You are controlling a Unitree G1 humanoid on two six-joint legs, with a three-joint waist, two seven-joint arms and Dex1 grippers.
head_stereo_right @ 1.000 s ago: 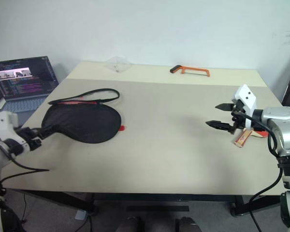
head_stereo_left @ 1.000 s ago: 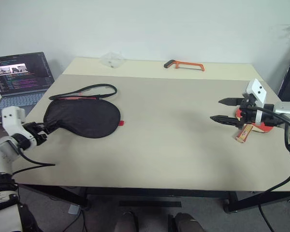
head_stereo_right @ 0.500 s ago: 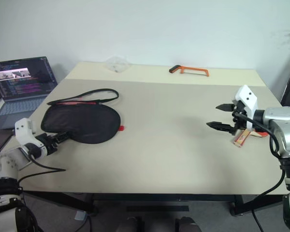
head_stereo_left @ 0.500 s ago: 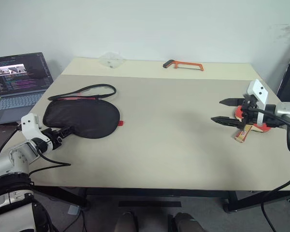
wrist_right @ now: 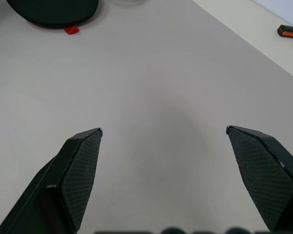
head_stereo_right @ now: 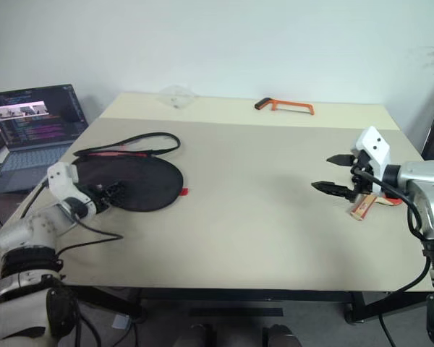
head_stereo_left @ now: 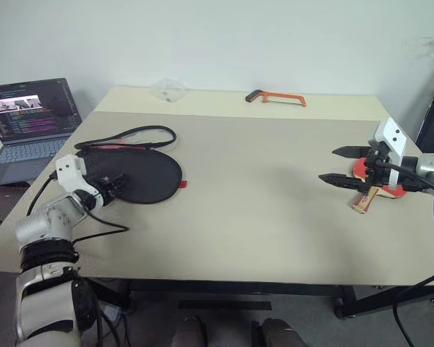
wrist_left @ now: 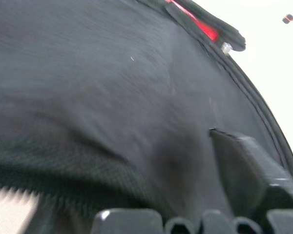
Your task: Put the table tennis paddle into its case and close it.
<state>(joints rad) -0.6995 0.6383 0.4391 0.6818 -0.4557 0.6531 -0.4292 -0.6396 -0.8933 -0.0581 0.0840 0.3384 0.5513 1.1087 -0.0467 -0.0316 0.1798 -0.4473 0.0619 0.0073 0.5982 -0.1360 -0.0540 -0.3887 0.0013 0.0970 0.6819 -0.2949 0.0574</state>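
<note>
— Where's your soft black paddle-shaped zip case (head_stereo_left: 141, 174)?
— On the beige table (head_stereo_left: 253, 210), left side; your left gripper (head_stereo_left: 114, 184) sits at its near edge, grip unclear.
— And the red-faced wooden-handled paddle (head_stereo_left: 371, 189)?
— Far right, behind your right gripper (head_stereo_left: 337, 165), fingers spread and empty.

Wide-open right end effector (wrist_right: 163, 134) above table (wrist_right: 151, 87)
</note>
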